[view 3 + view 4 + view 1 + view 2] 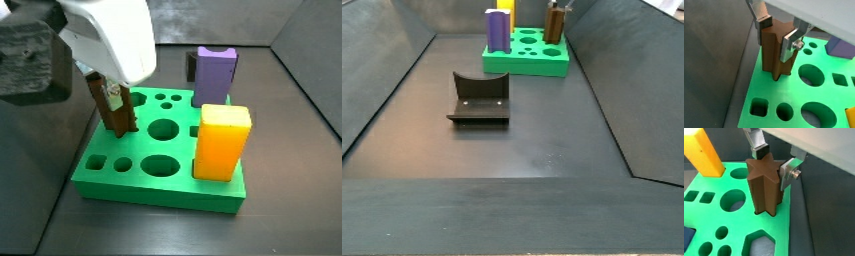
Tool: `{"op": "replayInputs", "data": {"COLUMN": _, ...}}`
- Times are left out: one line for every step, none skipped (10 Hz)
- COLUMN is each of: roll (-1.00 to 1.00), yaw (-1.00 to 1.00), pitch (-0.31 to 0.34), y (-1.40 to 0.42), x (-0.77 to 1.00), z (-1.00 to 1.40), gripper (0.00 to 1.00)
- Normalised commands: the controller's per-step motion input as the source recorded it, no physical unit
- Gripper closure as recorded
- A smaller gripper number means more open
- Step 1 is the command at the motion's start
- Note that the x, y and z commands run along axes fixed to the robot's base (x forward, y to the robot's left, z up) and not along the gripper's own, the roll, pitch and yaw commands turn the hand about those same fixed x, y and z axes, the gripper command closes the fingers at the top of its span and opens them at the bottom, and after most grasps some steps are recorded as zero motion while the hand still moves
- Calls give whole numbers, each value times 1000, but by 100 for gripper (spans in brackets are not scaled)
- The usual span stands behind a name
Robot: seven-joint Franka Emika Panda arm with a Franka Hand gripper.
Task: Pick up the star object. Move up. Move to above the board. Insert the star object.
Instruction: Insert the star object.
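Observation:
The star object is a tall brown ridged peg whose star-shaped top shows in a wrist view. My gripper is shut on its upper part, one silver finger on each side. The peg stands upright with its lower end midway along one edge of the green board, over the star hole. I cannot tell how deep it sits. In a side view the peg hangs under the white gripper body. The far side view shows the peg on the board.
A purple notched block and an orange-yellow block stand upright in the board. Round, square and hexagonal holes in it are open. The dark fixture sits mid-floor. Sloping dark walls ring the floor.

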Motion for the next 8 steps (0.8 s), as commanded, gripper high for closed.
{"op": "replayInputs", "data": {"roll": 234, "yaw": 0, "pitch": 0, "y": -149, "x": 0, "z": -694, "gripper": 100}}
{"op": "replayInputs", "data": {"roll": 246, "yaw": 0, "pitch": 0, "y": -134, "x": 0, "z": -889, "gripper": 100}}
{"op": "replayInputs", "data": {"roll": 244, "yaw": 0, "pitch": 0, "y": -131, "x": 86, "z": -880, "gripper": 100}}
{"op": "replayInputs", "data": {"roll": 246, "yaw": 0, "pitch": 0, "y": -131, "x": 109, "z": -871, "gripper": 100}}
{"op": "replayInputs", "data": {"roll": 241, "yaw": 0, "pitch": 0, "y": -143, "x": 180, "z": -840, "gripper": 100}}
{"op": "replayInputs", "data": {"roll": 191, "yaw": 0, "pitch": 50, "y": -151, "x": 297, "z": -860, "gripper": 100}}
{"op": "replayInputs", "data": {"roll": 0, "yaw": 0, "pitch": 0, "y": 0, "x": 134, "z": -320, "gripper": 100}}
{"op": "replayInputs", "data": {"roll": -11, "yaw": 0, "pitch": -11, "y": 0, "x": 0, "z": 0, "gripper": 100}}
